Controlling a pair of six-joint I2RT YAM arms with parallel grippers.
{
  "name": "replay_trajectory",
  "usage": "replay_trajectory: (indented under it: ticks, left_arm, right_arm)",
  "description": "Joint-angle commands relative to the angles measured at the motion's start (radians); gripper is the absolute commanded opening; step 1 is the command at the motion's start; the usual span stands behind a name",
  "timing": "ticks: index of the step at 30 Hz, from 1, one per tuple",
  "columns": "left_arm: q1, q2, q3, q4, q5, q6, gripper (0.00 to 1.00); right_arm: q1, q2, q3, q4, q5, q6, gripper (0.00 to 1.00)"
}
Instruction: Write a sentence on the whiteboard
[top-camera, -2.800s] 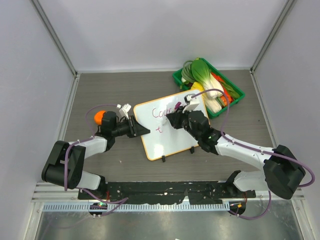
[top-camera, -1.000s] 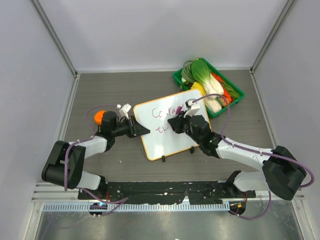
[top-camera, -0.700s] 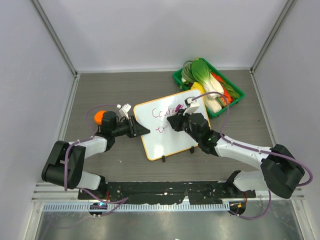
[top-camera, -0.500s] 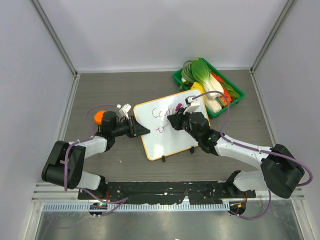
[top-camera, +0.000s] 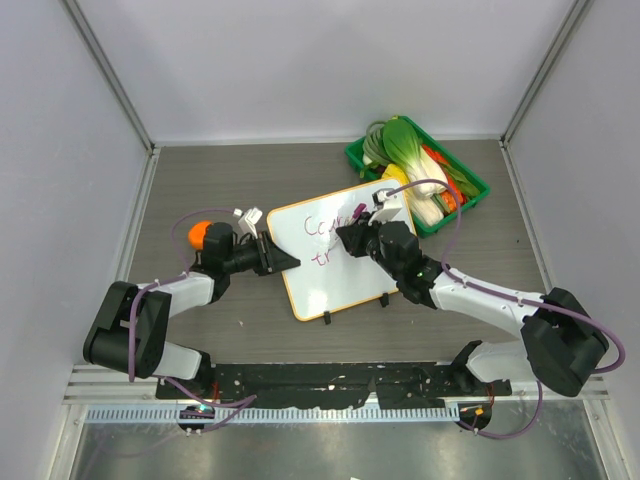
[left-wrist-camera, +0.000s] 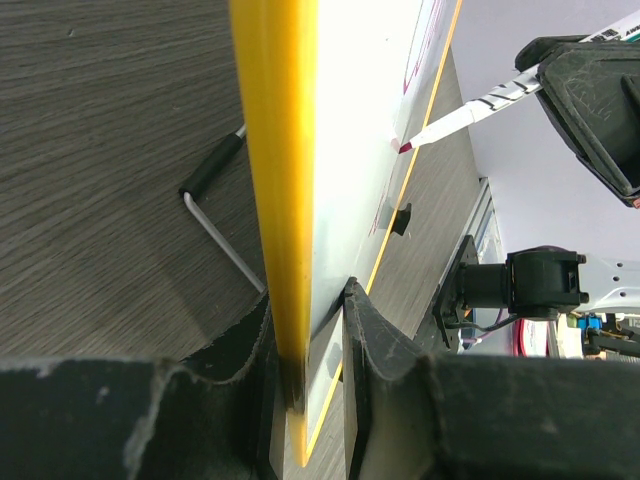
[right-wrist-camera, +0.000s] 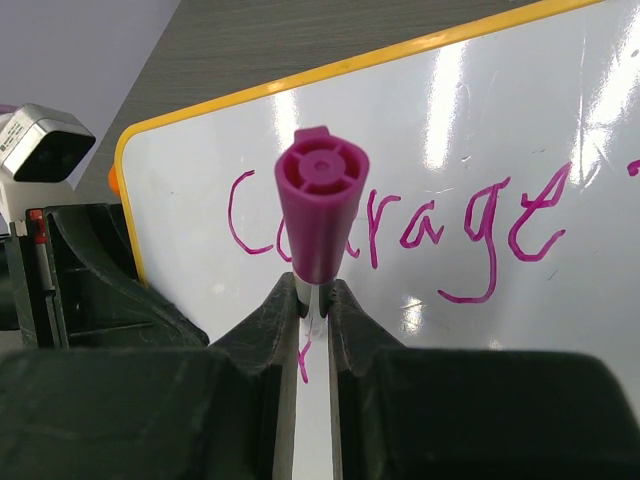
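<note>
The whiteboard (top-camera: 335, 275) with its thin orange frame lies in the middle of the table, two black clips on its near edge. Purple-pink writing (top-camera: 324, 228) reads "Courage" in the right wrist view (right-wrist-camera: 440, 225), with a few strokes of a second line below it (top-camera: 322, 258). My left gripper (top-camera: 283, 257) is shut on the board's left edge (left-wrist-camera: 275, 200). My right gripper (top-camera: 352, 237) is shut on a purple-capped marker (right-wrist-camera: 320, 215) over the board. In the left wrist view the marker tip (left-wrist-camera: 404, 146) is at the board's surface.
A green tray (top-camera: 470, 180) of vegetables stands at the back right, close behind my right arm. An orange ball (top-camera: 199, 232) lies by my left wrist. Grey walls enclose the table on three sides.
Another letter of the second line has appeared after the "t". My right gripper has shifted slightly with the marker. The left gripper and board have not moved.
</note>
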Motion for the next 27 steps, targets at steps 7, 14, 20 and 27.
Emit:
replay_trajectory:
  ticks: [7, 14, 20, 27]
  left_arm:
    - [-0.012, 0.033, -0.016, -0.138, -0.192, 0.138, 0.00]
    - [-0.012, 0.035, -0.015, -0.138, -0.192, 0.139, 0.00]
    - [-0.012, 0.036, -0.013, -0.139, -0.191, 0.139, 0.00]
    - [-0.012, 0.036, -0.016, -0.139, -0.189, 0.139, 0.00]
  right_arm:
    - [-0.005, -0.077, 0.003, -0.002, 0.020, -0.010, 0.01]
    - [-0.007, -0.116, 0.006, 0.029, 0.031, -0.022, 0.01]
    - [-0.007, -0.091, 0.009, 0.033, 0.034, -0.026, 0.01]
    - [-0.007, -0.068, 0.010, 0.053, 0.025, -0.019, 0.01]
